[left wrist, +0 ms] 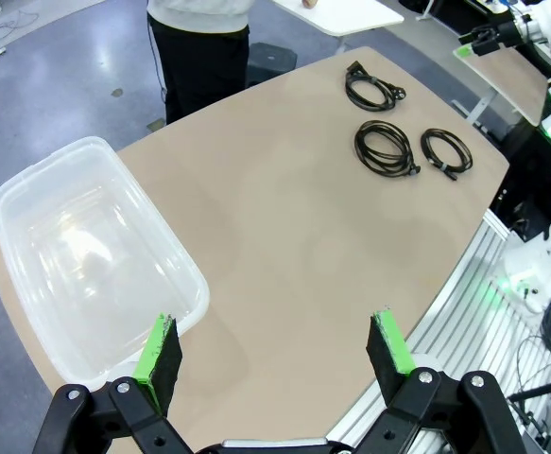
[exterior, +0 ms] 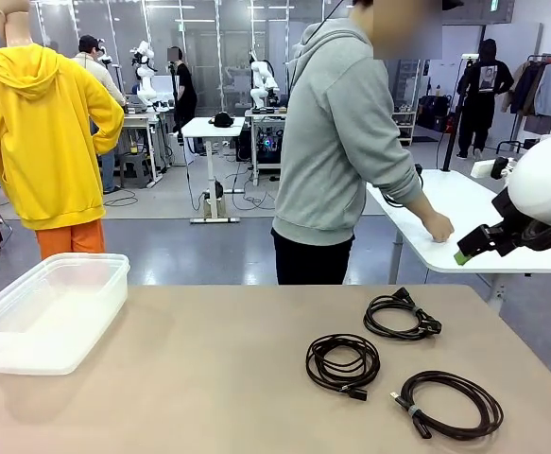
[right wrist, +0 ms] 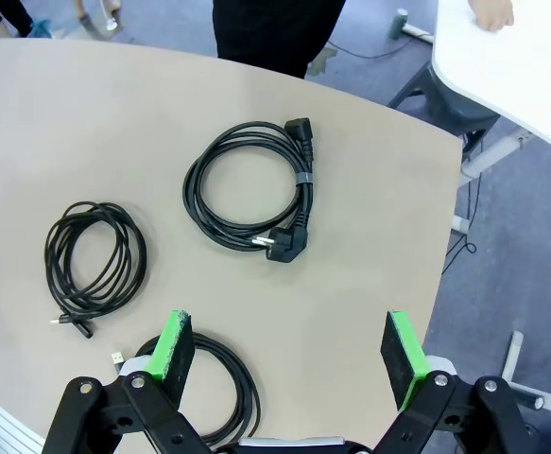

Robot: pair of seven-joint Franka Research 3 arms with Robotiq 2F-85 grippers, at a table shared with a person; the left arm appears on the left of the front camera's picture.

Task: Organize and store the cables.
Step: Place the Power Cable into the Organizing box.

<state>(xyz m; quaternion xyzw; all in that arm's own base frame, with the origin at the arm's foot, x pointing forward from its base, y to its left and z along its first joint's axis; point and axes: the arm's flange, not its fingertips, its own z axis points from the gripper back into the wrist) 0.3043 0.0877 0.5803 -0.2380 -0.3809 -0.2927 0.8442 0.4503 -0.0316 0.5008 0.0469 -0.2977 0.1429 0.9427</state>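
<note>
Three coiled black cables lie on the right half of the tan table [exterior: 209, 378]: one at the back [exterior: 404, 297], one in the middle [exterior: 324, 374] and one nearest the front edge [exterior: 413, 416]. My right gripper [exterior: 464, 253] hovers high above them, open and holding nothing. In its wrist view its jaws [right wrist: 286, 348] stand wide. Below them are the plug-ended cable [right wrist: 301, 189], the thinner cable [right wrist: 52, 253] and the third cable [right wrist: 242, 383], partly behind a finger. My left gripper [left wrist: 275, 348] is open above the table's left side, far from the cables [left wrist: 379, 161].
A clear plastic bin [exterior: 53, 307] stands at the table's left edge, seen from above at its rim [left wrist: 176, 251]. A person in a grey hoodie [exterior: 336, 142] stands at the far side, one hand on a white side table [exterior: 502, 213].
</note>
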